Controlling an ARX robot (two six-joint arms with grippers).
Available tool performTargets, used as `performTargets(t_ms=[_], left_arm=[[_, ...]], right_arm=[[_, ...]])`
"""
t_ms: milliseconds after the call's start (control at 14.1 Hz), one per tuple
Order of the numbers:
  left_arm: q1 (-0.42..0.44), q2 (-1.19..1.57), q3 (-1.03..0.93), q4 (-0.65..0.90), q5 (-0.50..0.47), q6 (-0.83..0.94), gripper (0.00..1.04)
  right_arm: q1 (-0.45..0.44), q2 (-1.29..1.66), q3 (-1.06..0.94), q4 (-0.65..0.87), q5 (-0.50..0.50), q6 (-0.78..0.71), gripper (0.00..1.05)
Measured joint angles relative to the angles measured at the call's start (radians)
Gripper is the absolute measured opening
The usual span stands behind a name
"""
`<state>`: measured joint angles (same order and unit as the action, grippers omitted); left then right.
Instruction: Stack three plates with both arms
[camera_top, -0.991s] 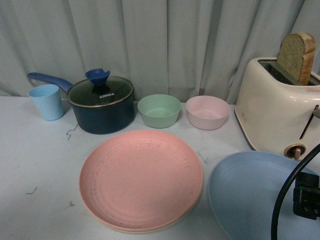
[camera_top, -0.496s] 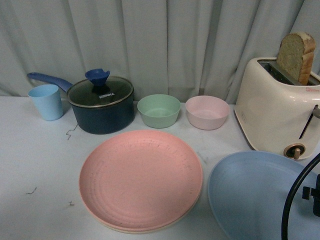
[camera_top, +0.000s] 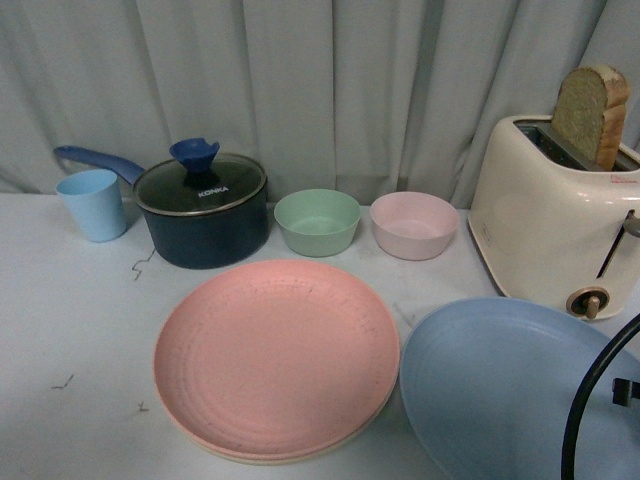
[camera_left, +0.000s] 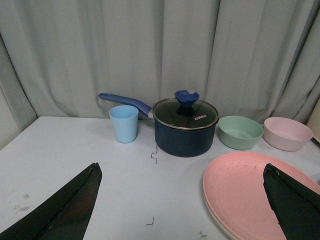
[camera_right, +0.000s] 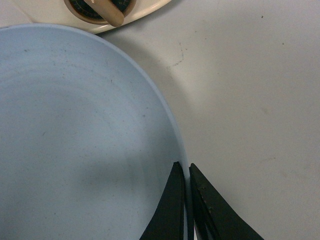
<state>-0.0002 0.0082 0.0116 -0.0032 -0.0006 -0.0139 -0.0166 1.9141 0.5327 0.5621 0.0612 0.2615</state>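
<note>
Blue plate (camera_top: 500, 385) shifted left, tilted; right pincer (camera_right: 187, 186) clamping its rim.

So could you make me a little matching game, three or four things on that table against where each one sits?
Things:
1. pink plate
2. light blue plate
3. bread slice
4. blue cup

Places:
A. standing in the toaster
B. beside the pot's handle
C. rim between the right arm's jaws
D. resting on a cream plate

Pairs: 1-D, 2-C, 3-A, 4-B
</note>
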Motion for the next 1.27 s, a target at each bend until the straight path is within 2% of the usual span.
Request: performTargets(t_ms=[283, 354, 425, 566, 708, 850, 1062, 1274], left_arm=[[0.0, 0.0, 0.0, 0.0, 0.0, 0.0, 0.98], [0.0, 0.0, 0.0, 0.0, 0.0, 0.0, 0.98], [0.0, 0.0, 0.0, 0.0, 0.0, 0.0, 0.98], [0.0, 0.0, 0.0, 0.0, 0.0, 0.0, 0.98], [0.0, 0.0, 0.0, 0.0, 0.0, 0.0, 0.98], [0.0, 0.0, 0.0, 0.0, 0.0, 0.0, 0.98], [0.0, 0.0, 0.0, 0.0, 0.0, 0.0, 0.98], [0.0, 0.0, 0.0, 0.0, 0.0, 0.0, 0.98]], right_arm=[[-0.064, -0.189, -0.107, -0.052, -0.06, -0.006, 0.03], [-0.122, -0.374, -0.191, -0.151, -0.129, -0.033, 0.03], [-0.117, -0.661, -0.199, -0.295, -0.222, -0.017, 0.03], [-0.014, -0.667, -0.141, -0.25, -0.175, 0.053, 0.03], [0.157, -0.529, -0.052, -0.2, -0.073, 0.154, 0.03], [0.34, -0.357, 0.102, -0.22, 0.03, 0.22, 0.03], [0.48, -0.154, 0.289, -0.301, 0.127, 0.265, 0.03], [0.525, -0.05, 0.393, -0.348, 0.164, 0.288, 0.03]])
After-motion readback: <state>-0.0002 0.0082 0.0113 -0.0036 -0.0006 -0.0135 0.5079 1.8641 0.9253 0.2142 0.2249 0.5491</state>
